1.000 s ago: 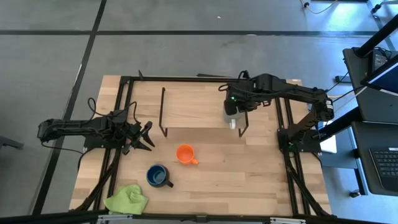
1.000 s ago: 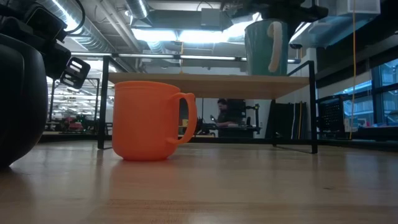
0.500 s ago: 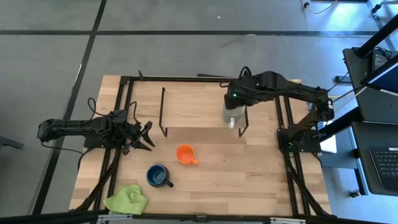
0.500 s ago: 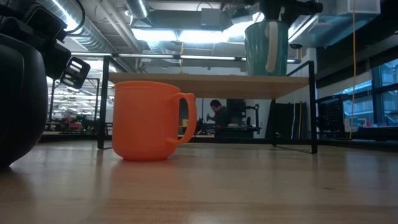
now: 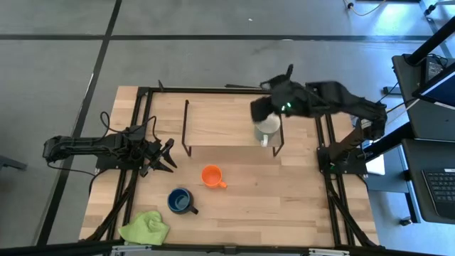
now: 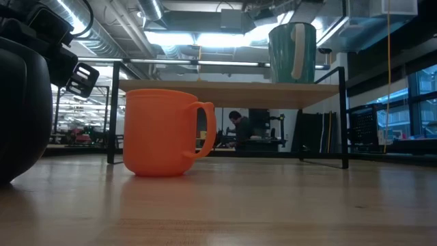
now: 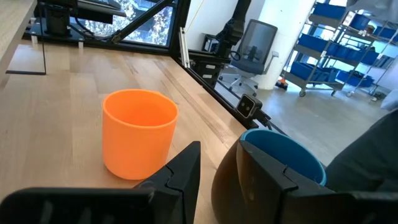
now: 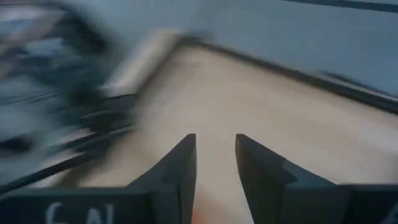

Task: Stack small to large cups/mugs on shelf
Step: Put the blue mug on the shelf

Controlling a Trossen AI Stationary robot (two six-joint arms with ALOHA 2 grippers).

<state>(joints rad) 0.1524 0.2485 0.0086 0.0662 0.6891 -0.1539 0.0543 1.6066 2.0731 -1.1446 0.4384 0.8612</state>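
Observation:
The white mug [image 5: 267, 129] stands upright on its base at the right end of the low wooden shelf [image 5: 220, 122]; the low view shows the mug [image 6: 292, 53] on the shelf board [image 6: 225, 93]. My right gripper [image 5: 259, 109] is open above the mug and touches nothing; its fingers show apart in the right wrist view [image 8: 215, 163]. The orange mug [image 5: 211, 176] and the dark blue mug [image 5: 180, 201] stand on the table in front of the shelf. My left gripper [image 5: 170, 153] is open and empty at the table's left, pointing at them.
A lime-green cloth [image 5: 146, 229] lies near the table's front left corner. The shelf's left and middle parts [image 5: 213, 121] are bare. The left wrist view shows the orange mug [image 7: 139, 132] and the blue mug [image 7: 280, 155] close ahead of the left fingers.
My right gripper has come off the white mug and gone up, out of the top of the low view. The mug stays upright on the shelf's right end. The left arm has kept still.

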